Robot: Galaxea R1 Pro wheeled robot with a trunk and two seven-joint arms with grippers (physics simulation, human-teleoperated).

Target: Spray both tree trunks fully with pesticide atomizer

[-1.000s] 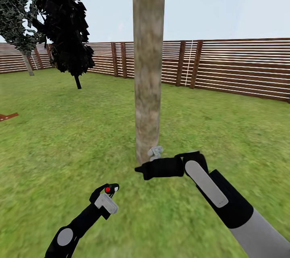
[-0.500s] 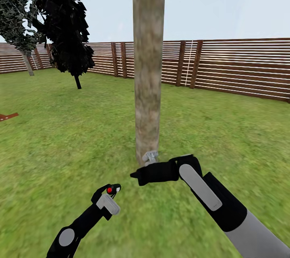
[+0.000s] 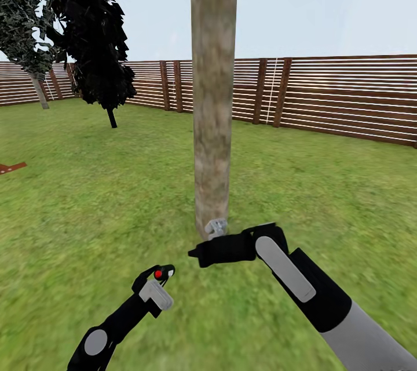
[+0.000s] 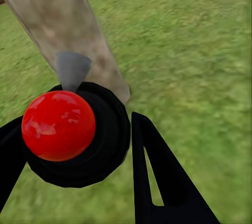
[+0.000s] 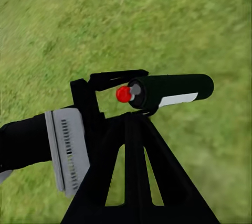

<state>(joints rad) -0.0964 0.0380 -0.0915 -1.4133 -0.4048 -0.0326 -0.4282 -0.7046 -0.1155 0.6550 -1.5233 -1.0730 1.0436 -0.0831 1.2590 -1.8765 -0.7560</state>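
Green lawn [image 3: 324, 185] fills the scene, closed off at the back by a horizontal-slat wooden fence [image 3: 341, 95] under a pale sky.

The pesticide atomizer [image 5: 170, 91] is held by the left claw [image 3: 162, 273], low over the grass and to the left of the trunk base. In the right wrist view it lies roughly level: a slim dark bottle with a pale label stripe and a red cap at the end nearest the fingers. In the left wrist view that red cap [image 4: 58, 125] sits on the black head, with a grey cone-shaped nozzle pointing at the tree trunk [image 4: 68, 30], and black fingers [image 4: 157, 171] flank the bottle on both sides. The left claw is closed around the atomizer.

The tree trunk [image 3: 214, 93] rises as a thick, straight, mottled grey-brown column at centre frame, its base meeting the grass just above the right claw [image 3: 197, 254].

The right claw hangs just in front of the trunk base, pointing left; its fingers appear drawn together with nothing between them. A small grey part [image 3: 216, 226] sits on top of the right wrist.

Further off on the left stands a dark-leaved bush [image 3: 95, 35] on a thin stem, with a second, paler tree [image 3: 23, 23] behind it near the fence.
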